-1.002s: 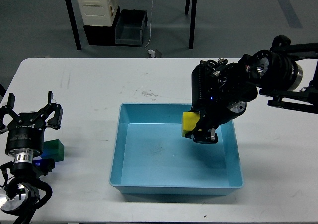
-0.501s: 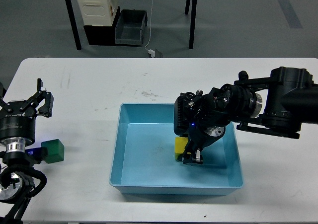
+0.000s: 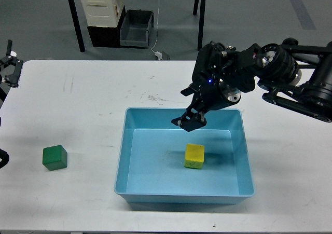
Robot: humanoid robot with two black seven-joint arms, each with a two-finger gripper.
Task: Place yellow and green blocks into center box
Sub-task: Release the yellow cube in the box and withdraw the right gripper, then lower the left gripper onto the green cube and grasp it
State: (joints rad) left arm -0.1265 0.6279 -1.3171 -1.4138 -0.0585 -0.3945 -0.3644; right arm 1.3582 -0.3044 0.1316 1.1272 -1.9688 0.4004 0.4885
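Note:
A yellow block lies on the floor of the light blue box at the table's centre, right of the middle. My right gripper is open and empty, raised over the box's far wall, above and slightly left of the yellow block. A green block sits on the white table to the left of the box, apart from it. Only a part of my left gripper shows at the far left edge, well behind the green block; its fingers cannot be told apart.
The white table runs the full width of the view. Beyond its far edge, on the floor, stand a white crate, a dark bin and black frame legs. My right arm spans the right side.
My right gripper has let go of the yellow block in the box, opened and risen up and back. My left arm has pulled away from the green block to the far left edge.

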